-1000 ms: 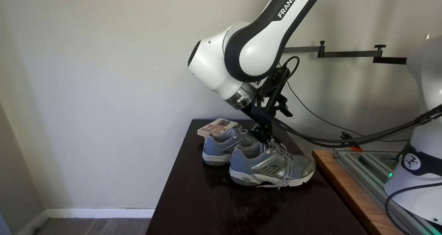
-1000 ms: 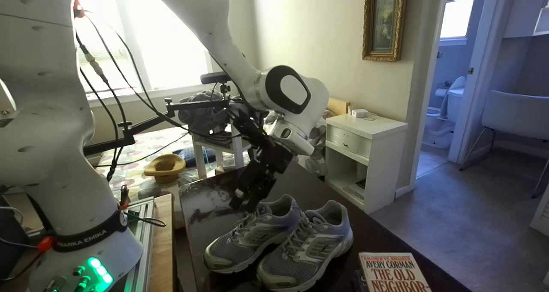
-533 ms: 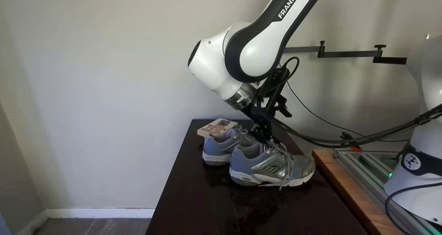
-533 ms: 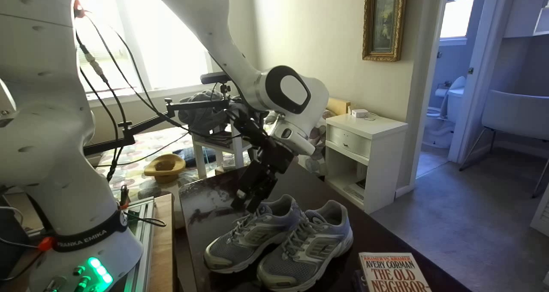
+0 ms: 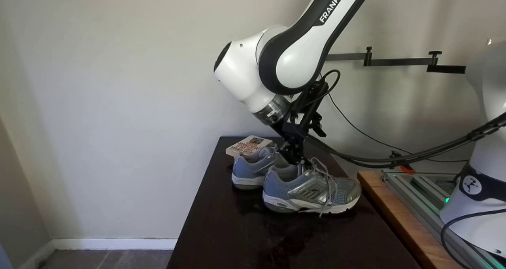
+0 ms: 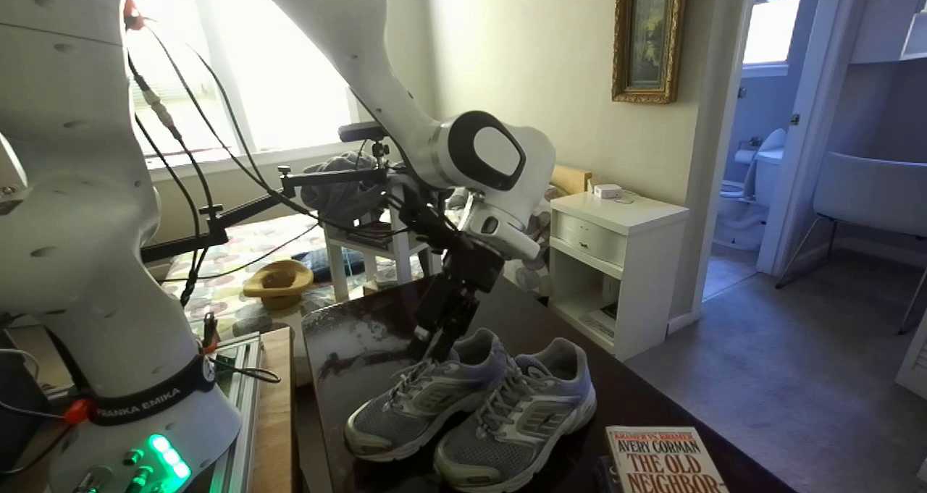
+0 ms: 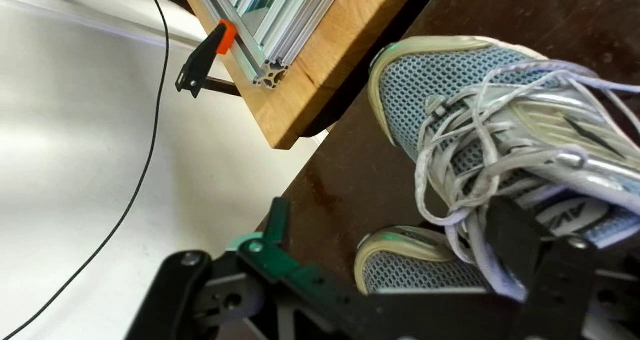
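1 shoe (image 5: 310, 190), likely light and soft, sits beside its mate (image 6: 525, 420) on the counter (image 5: 221, 237), its limp laces (image 7: 472, 200) under the spread, empty hand (image 7: 392, 215); the stiffer heel (image 5: 272, 185) seems the surer hold.

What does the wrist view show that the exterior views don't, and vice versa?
Only the wrist view shows the oval tongue logo of one sneaker.
Only the exterior views show the paperback, in both, and, in an exterior view, the white nightstand and gold-framed picture.
All share that sneaker, its mate, the dark table, the wood board and the claw, plainly open in the wrist view.
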